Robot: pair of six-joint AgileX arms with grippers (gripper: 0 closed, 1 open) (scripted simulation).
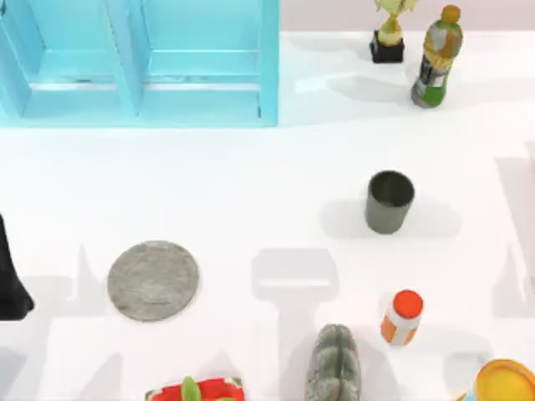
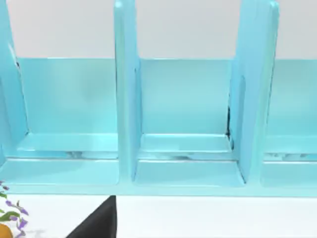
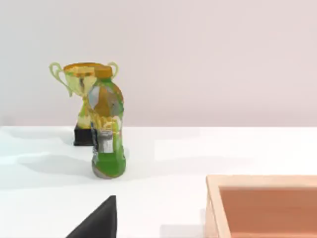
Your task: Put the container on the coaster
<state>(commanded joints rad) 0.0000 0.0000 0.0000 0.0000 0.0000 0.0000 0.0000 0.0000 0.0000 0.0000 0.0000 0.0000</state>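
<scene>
Lying flat at the near left of the white table (image 1: 251,184), the coaster (image 1: 153,280) is bare. Farther back and right, the container (image 1: 389,201) stands upright, mouth up, well apart from it. Left arm (image 1: 12,280) is cut off at the left edge; whether either gripper's fingers are apart or together cannot be told.

No legible text anywhere, not even on the drink bottle (image 1: 436,60) label.

The top view's bottom edge cuts off a red and green thing (image 1: 196,390), a lumpy grey thing (image 1: 333,368) and a yellow bowl (image 1: 505,382).
</scene>
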